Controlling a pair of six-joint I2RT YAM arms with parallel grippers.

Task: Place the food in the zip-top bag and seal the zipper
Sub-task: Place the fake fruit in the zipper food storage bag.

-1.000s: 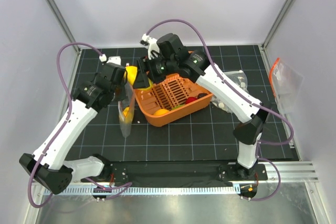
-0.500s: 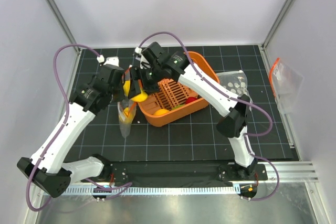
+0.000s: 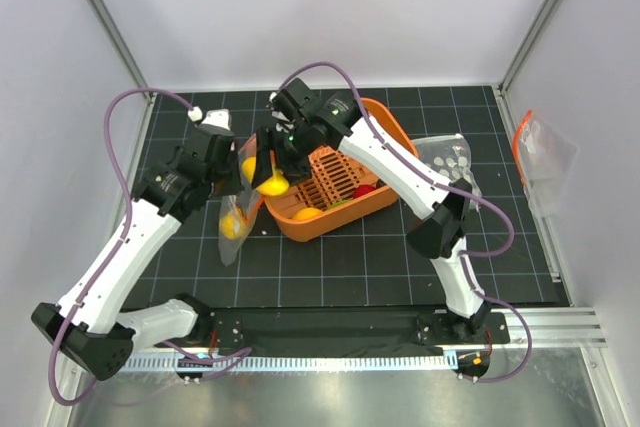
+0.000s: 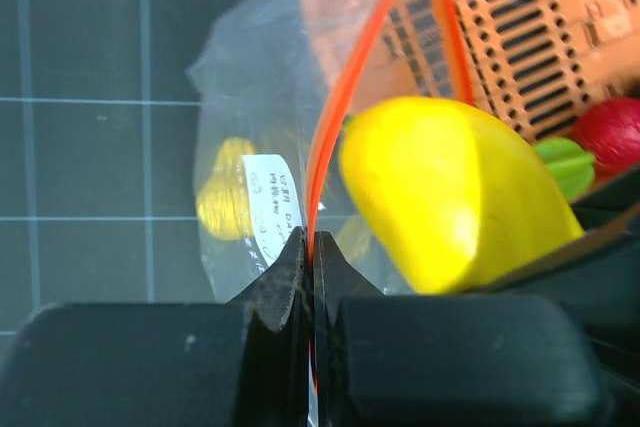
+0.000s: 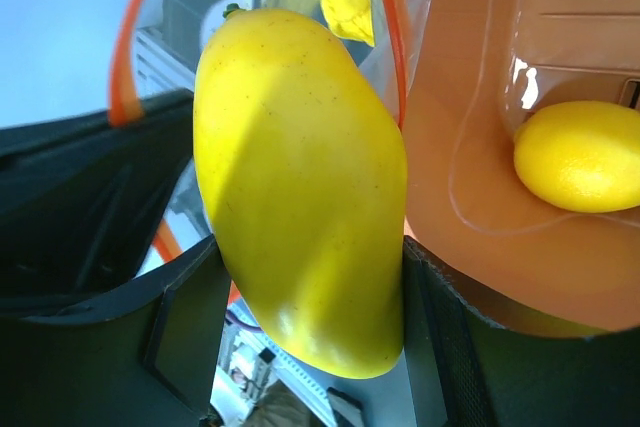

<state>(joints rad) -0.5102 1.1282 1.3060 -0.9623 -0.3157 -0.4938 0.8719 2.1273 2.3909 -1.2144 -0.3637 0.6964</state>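
Note:
My left gripper is shut on the orange-red zipper at the rim of the clear zip-top bag and holds its mouth open just left of the orange basket. One yellow food piece lies inside the bag. My right gripper is shut on a large yellow mango, held at the bag's mouth inside the zipper loop. A yellow piece, a red piece and a green piece lie in the basket.
A clear bag printed with white dots lies right of the basket. Another clear pouch with an orange strip hangs at the right wall. The two arms are close together over the basket's left rim.
My right gripper has carried the mango down at the bag's mouth. My left gripper has shifted slightly, tilting the bag's lower end to the left.

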